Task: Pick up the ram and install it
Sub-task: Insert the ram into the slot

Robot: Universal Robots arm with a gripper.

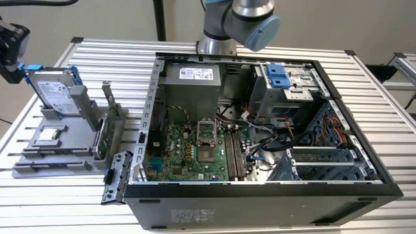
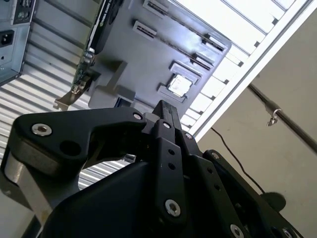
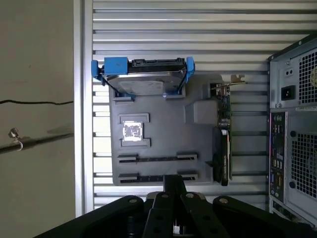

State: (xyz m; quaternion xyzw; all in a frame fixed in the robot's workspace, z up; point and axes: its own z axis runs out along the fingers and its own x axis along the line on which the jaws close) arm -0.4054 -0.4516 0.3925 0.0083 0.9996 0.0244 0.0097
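Exterior view: the grey holder (image 1: 71, 142) sits on the desk (image 1: 117, 53) beside the open computer case (image 1: 260, 209). Second wrist view: the pincer (image 2: 164, 108) is closed, with nothing between its tips. First wrist view: a thin dark strip, seemingly the ram (image 3: 157, 158), lies in the holder's slot, near the pincer.

The Seagate logo on the hard drive's white label is legible; the print on the power supply's label is unreadable.

1. Exterior view: bright, even, diffuse light; soft shadow deepens inside the computer case (image 1: 273, 204) toward 4 o'clock.
2. Second wrist view: the table slats (image 2: 233, 25) burn out to white glare; the gripper (image 2: 163, 106) is a dark, backlit mass.
3. First wrist view: glare whitens the table slats beside the grey tray (image 3: 163, 134).
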